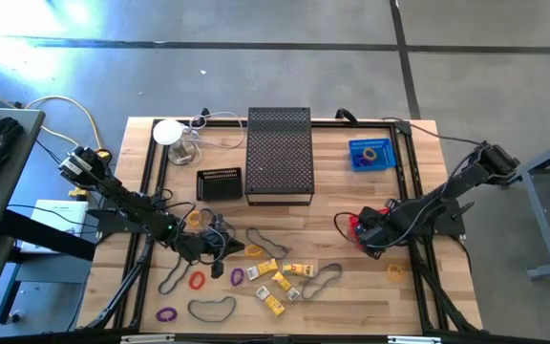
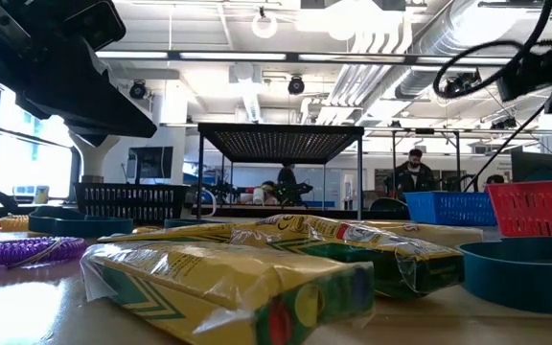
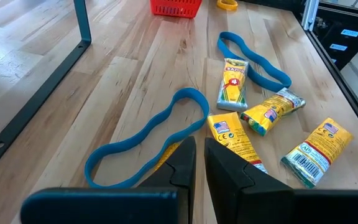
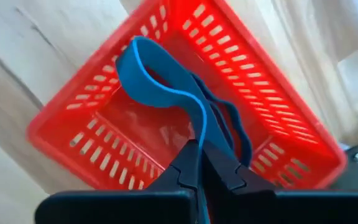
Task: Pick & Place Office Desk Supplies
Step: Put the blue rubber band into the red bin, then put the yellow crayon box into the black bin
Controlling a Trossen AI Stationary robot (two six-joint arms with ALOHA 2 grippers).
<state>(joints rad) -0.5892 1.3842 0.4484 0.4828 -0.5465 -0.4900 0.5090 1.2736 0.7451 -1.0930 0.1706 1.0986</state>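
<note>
My right gripper point(image 4: 199, 149) points down over the red basket point(image 4: 61, 124), shut on a blue rubber band point(image 4: 143, 68). In the high view the right gripper point(image 1: 369, 234) covers most of the red basket point(image 1: 355, 222). My left gripper point(image 3: 199, 146) is shut, with nothing seen between its fingers. It hovers low over the wood, beside a blue band point(image 3: 148, 137) and several yellow crayon packs point(image 3: 232, 84). More dark loops and small red point(image 1: 197, 281), purple point(image 1: 238, 276) and yellow point(image 1: 394, 272) bands lie along the table's near side. My right gripper pinches the blue band between its two fingertips, where the strands point(image 4: 199, 134) run together. The fingers come from above, pointing down. The band's loop hangs below them inside the basket's rim; whether it touches the basket's floor I cannot tell.
A black mesh stand point(image 1: 280, 153) stands at the table's far middle, with a black basket point(image 1: 220, 183) to its left and a blue basket point(image 1: 370, 153) to its right. A white round thing point(image 1: 168, 132) sits at the far left. Dark frame rails run along the table's sides.
</note>
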